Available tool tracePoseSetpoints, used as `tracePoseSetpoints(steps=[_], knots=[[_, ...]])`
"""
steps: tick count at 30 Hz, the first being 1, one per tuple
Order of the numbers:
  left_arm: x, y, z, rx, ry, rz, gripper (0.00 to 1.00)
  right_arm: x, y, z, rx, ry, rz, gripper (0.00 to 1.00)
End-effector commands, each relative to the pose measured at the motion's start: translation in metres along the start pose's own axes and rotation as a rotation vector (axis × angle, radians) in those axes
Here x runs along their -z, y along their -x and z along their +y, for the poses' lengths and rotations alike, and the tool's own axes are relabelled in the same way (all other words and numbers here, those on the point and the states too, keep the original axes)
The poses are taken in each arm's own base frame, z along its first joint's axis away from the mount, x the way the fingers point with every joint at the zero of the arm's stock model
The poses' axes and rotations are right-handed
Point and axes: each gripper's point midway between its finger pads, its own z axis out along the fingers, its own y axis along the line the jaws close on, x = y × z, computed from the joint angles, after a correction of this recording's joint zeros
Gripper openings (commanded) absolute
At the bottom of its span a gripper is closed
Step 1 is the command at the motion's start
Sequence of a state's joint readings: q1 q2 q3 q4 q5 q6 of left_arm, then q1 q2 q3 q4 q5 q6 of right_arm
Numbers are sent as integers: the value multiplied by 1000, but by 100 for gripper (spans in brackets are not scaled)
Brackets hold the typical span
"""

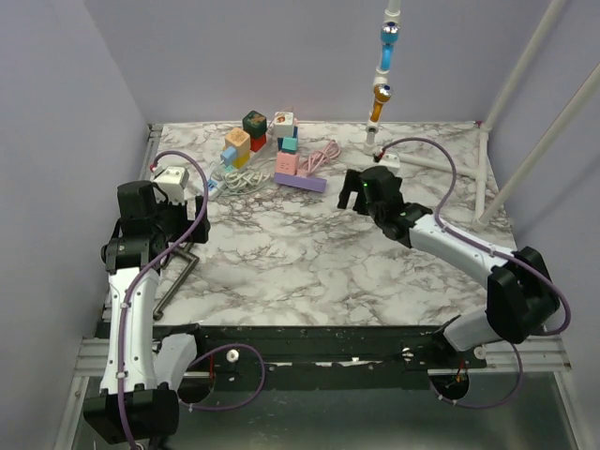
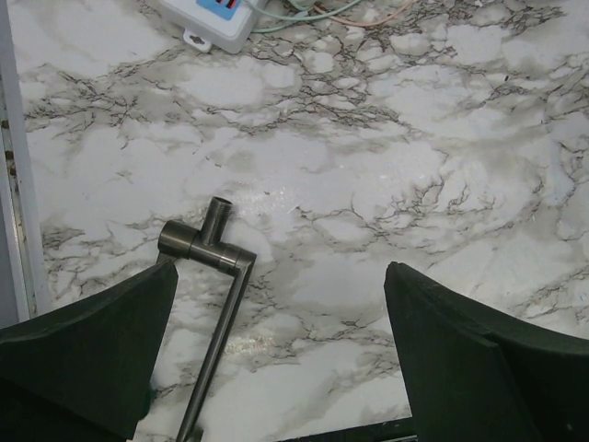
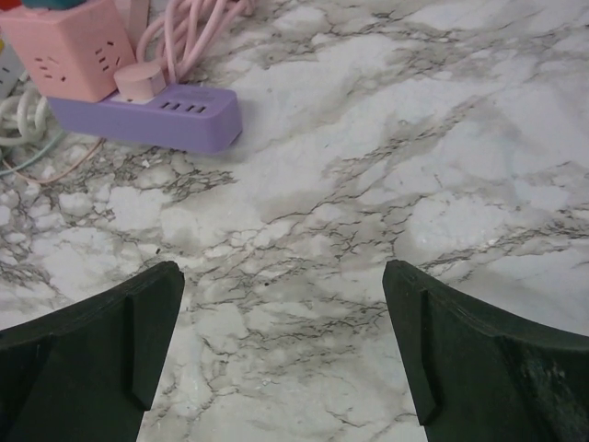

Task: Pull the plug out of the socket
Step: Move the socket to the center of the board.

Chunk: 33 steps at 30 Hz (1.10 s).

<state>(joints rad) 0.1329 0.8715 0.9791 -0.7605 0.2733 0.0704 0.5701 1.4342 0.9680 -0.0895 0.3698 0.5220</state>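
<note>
— Two grippers you have. How do they stand?

— Both are opened wide and both hold nothing. My right gripper [image 3: 282, 276] hangs above the marble table [image 3: 433, 138]. Its two dark fingers are far from each other, and between them I see only bare marble.

— And where is the plug?

— The pink plug [image 3: 140, 81] sits upright in the purple socket strip [image 3: 170, 120], ahead of my right gripper and to its left. I am not touching it. Just beside it on the same strip stands a pink cube adapter [image 3: 78, 51], and a pink cable [image 3: 189, 28] lies coiled behind.

— And the left one?

— My left gripper [image 2: 281, 281] is spread and empty, high over the table near its left edge. A grey metal bar [image 2: 221, 304] with a short cross piece lies on the marble close to one finger. Farther ahead is the corner of a white socket box [image 2: 207, 23] with thin cables. In the top view, more coloured cube adapters [image 1: 246, 139] stand at the far side, well apart from both grippers.
</note>
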Motion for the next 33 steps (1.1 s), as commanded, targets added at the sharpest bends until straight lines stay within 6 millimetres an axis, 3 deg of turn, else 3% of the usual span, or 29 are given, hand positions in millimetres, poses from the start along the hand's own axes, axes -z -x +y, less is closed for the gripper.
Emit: tracePoseSetpoints(steps=[1, 8, 15, 19, 22, 33], knots=[[4, 4, 7, -38, 19, 52, 98, -11, -11, 8, 111, -98, -12, 100], [-6, 0, 10, -28, 3, 154, 99, -48, -13, 29, 252, -77, -5, 100], [-9, -1, 12, -40, -6, 188, 98, -98, -17, 53, 561, -85, -58, 100], [-9, 4, 15, -57, 10, 171, 99, -105, -38, 85, 688, 139, -63, 100], [-10, 7, 18, -72, 20, 167, 98, -106, -43, 102, 715, 217, -74, 100], [-22, 22, 18, -63, -8, 153, 99, -149, -57, 118, 938, 183, -94, 100]])
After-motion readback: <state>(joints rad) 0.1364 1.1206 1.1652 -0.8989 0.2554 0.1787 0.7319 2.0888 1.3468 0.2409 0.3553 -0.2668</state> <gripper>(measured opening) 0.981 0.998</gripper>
